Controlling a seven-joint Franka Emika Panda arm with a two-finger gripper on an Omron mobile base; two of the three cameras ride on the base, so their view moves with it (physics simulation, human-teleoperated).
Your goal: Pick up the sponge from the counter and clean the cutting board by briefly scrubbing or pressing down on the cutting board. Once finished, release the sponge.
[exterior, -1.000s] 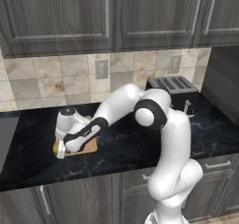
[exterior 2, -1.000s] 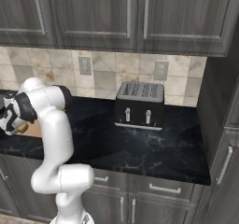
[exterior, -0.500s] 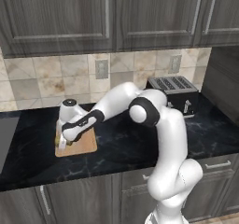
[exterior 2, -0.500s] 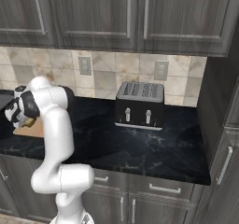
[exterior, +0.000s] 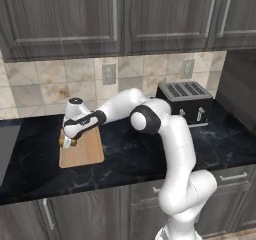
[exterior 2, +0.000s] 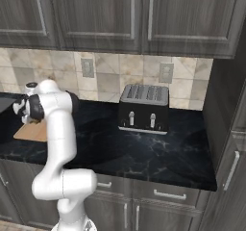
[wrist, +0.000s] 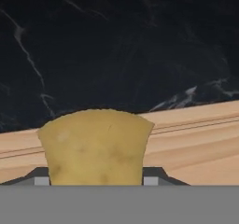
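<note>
Sponge (wrist: 95,146) seemingly nearer cutting board's (exterior: 85,151) edge.

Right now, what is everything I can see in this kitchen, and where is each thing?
sponge: one, yellow, held in the gripper over the cutting board's left edge
cutting board: one, light tan wood, flat on the counter at the left
counter: one, black with pale veins, along the wall
toaster: one, black, on the counter at the right, against the wall
wall outlets: two, grey, on the beige tile wall
upper cabinets: dark grey wood, above the tiles
lower cabinets: dark grey wood, under the counter
gripper: one, dark, shut on the sponge
arm: one, white, reaching left
</note>
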